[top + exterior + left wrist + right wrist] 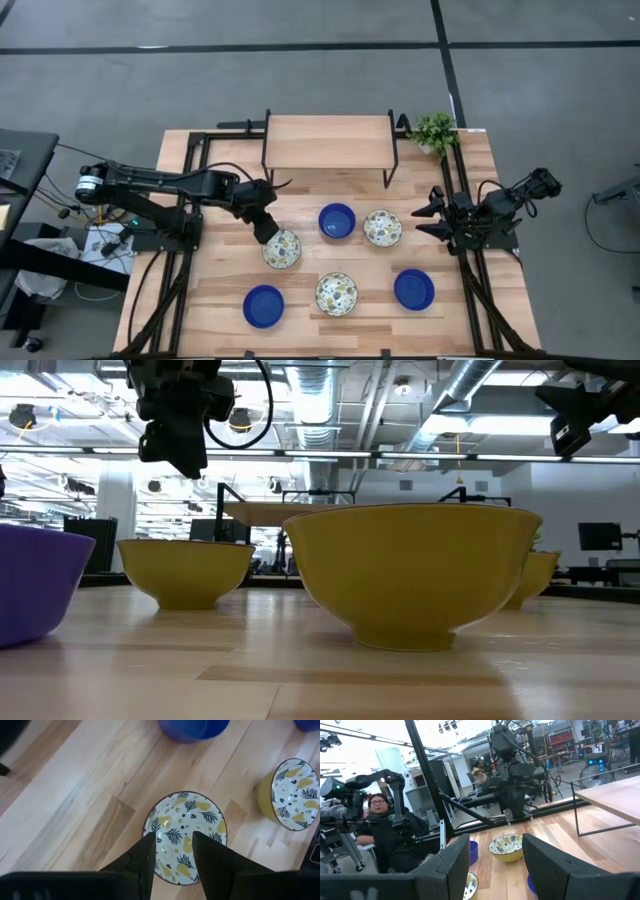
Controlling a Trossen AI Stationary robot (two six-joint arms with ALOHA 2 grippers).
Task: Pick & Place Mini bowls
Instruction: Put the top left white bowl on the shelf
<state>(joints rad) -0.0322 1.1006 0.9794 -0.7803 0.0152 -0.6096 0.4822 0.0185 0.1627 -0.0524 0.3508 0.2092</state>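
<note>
The left claw [268,231] hangs directly above the back-left patterned bowl [282,248], at that bowl's rear-left rim. In the left wrist view its two fingers [145,857] stand partly apart, with the bowl's [185,836] inside visible between them. They hold nothing. The bowl is round, so it has no long axis; the likely approach is a straight descent, with one finger inside the rim and one outside.

The left arm is clearly the nearer one. The right claw [428,220] waits at the desk's right edge, its fingers partly open and empty, well apart from every bowl.

The remaining bowls sit upright on the wooden desk [300,295]:
- a blue bowl [337,220] and a patterned bowl [382,227] in the back row;
- a blue bowl [263,306], a patterned bowl [337,293] and a blue bowl [414,289] in the front row.

All stand apart from one another, leaving space for the fingers. A raised wooden shelf [328,141] stands behind them, with a small potted plant [435,131] beside it. A seated person [382,832] is visible beyond the desk.
</note>
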